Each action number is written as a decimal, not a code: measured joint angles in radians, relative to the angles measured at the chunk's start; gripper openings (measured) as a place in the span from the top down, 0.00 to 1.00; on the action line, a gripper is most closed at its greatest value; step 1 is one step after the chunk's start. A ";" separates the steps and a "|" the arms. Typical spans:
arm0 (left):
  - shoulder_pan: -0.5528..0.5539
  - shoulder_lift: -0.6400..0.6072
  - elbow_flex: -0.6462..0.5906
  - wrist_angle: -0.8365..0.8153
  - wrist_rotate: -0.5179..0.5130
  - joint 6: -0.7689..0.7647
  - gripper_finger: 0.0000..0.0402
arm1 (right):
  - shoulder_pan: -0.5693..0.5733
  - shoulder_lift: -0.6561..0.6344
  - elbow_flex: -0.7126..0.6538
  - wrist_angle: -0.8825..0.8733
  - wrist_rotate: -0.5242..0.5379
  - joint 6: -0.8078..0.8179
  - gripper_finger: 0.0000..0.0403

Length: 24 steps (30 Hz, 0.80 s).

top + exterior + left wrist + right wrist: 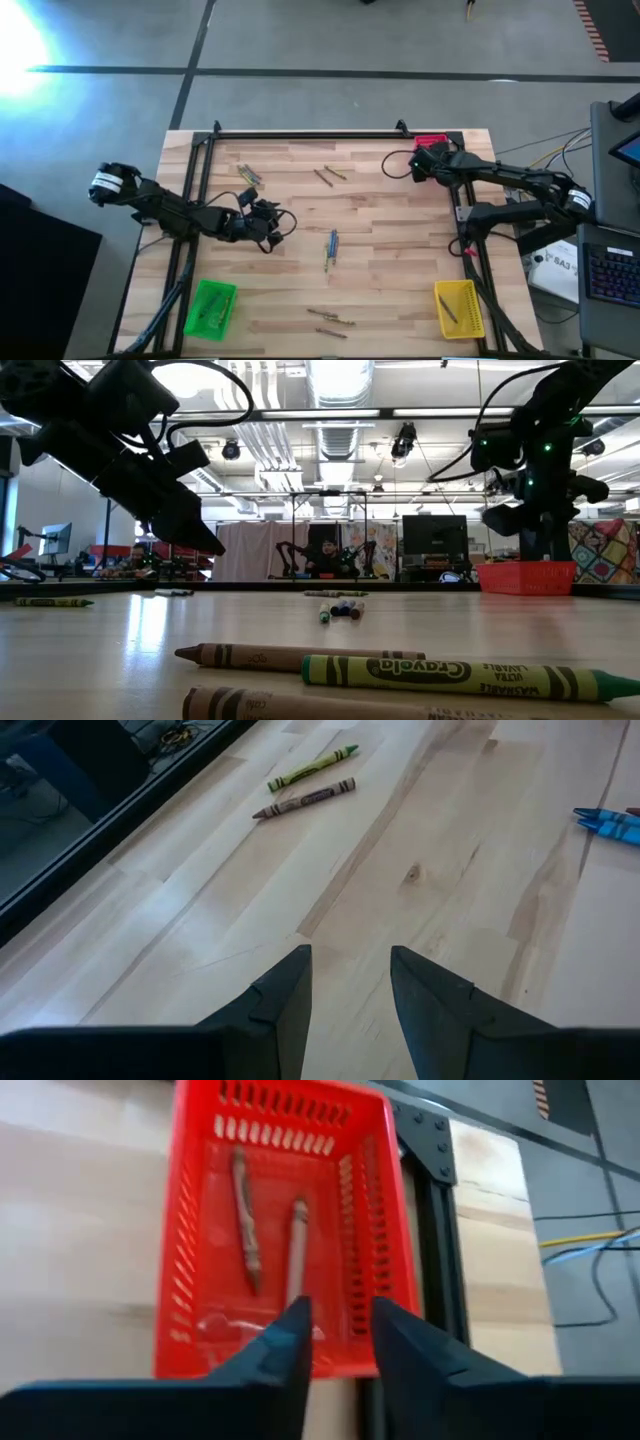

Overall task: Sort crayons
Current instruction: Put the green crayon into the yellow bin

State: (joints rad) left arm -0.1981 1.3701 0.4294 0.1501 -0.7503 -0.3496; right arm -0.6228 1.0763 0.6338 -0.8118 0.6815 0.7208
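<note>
Crayons [330,250]: most lie loose on the table [400,260].
Red tray [280,1230]: two inside.
Right gripper [335,1335]: parted, empty.
Left gripper [350,985]: parted, empty.

Only one bit of text can really be read: "Crayola" is printed on the wrapper of the green crayon [470,675], seen in the low view lying just beside the brown crayon [290,656]. Smaller print next to the brand is there too, but it can't be made out.

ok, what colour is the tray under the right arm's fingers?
Red tray, clearest in the right wrist view; two brownish crayons lie inside.
</note>
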 joint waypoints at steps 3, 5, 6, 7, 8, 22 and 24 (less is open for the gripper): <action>0.000 0.000 0.000 0.000 0.000 0.000 0.70 | 0.002 -0.001 0.000 0.051 -0.002 -0.006 0.66; 0.000 0.000 0.000 0.000 0.000 0.000 0.70 | 0.006 -0.001 0.000 0.101 -0.038 -0.035 0.62; 0.000 0.000 0.000 0.000 0.000 0.000 0.70 | 0.010 -0.001 0.000 0.134 -0.075 -0.050 0.61; 0.000 0.000 0.000 0.000 0.000 0.000 0.70 | 0.016 -0.001 0.000 0.176 -0.121 -0.070 0.61; 0.000 0.000 0.000 0.000 0.000 0.000 0.70 | 0.026 0.000 -0.002 0.228 -0.174 -0.091 0.60; 0.030 0.000 0.000 0.000 0.000 -0.055 0.70 | 0.322 0.324 -0.010 1.122 -0.573 -0.093 0.64; 0.047 0.000 0.000 0.000 -0.001 -0.080 0.70 | 0.341 0.412 0.049 1.164 -0.603 -0.102 0.64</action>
State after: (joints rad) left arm -0.1508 1.3700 0.4294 0.1498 -0.7509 -0.4298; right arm -0.2817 1.4886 0.6829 0.3520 0.0786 0.6186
